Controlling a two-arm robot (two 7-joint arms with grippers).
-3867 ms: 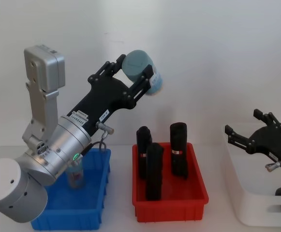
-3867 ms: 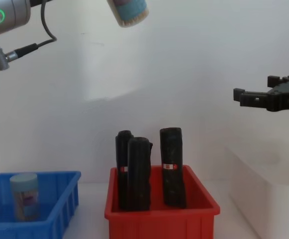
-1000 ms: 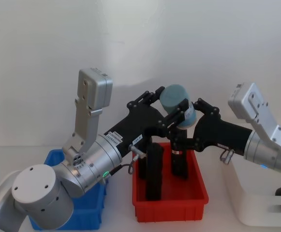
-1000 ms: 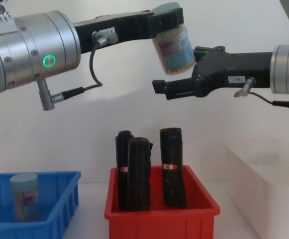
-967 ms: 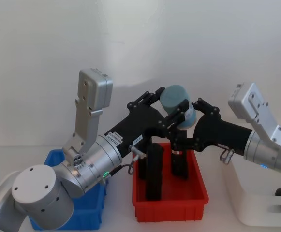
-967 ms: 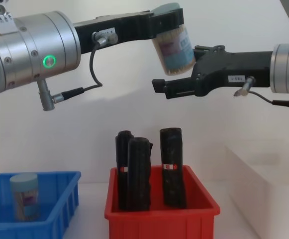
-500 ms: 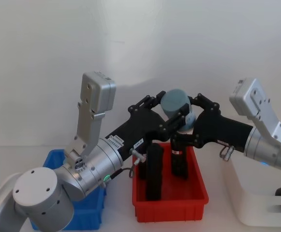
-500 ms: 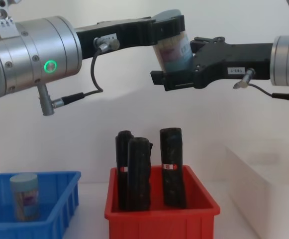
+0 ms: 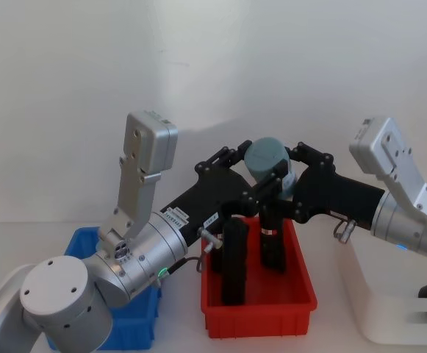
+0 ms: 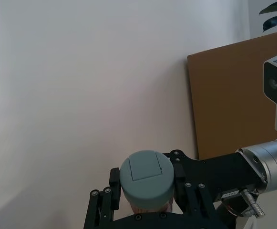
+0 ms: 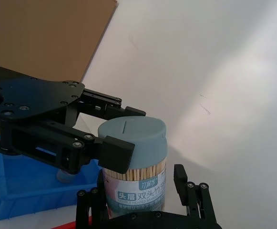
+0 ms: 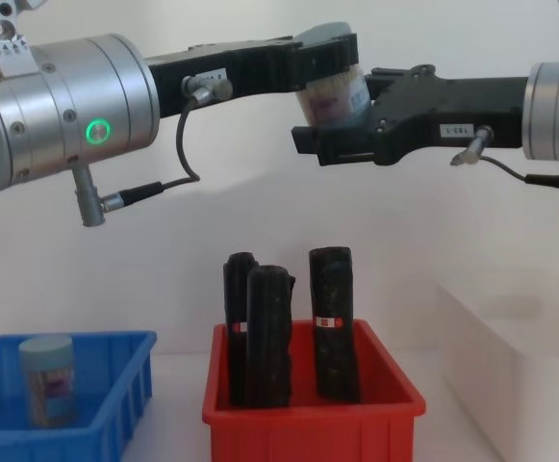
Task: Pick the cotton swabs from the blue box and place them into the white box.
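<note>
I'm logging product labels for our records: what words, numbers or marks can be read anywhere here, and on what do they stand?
"双头竹": the large characters on the light label of the clear cylindrical cotton swab jar with the pale blue cap; the rest of that line is cut off by the fingers, and the smaller print above is too small to read.
Small white stickers on the black left gripper and black right gripper: too small to read.
Red-white bands on the tall black rolls: unreadable.

Left bin [image 9: 81,243]: holds one swab jar [image 12: 48,379], standing upright.
Middle bin [image 9: 257,312]: between the other two, three rolls [image 9: 234,261] upright inside.
Right tub [image 9: 389,309]: right of the middle bin.
Raised jar [image 9: 267,163]: above the middle bin, between left gripper [image 9: 253,173] and right gripper [image 9: 290,176].
</note>
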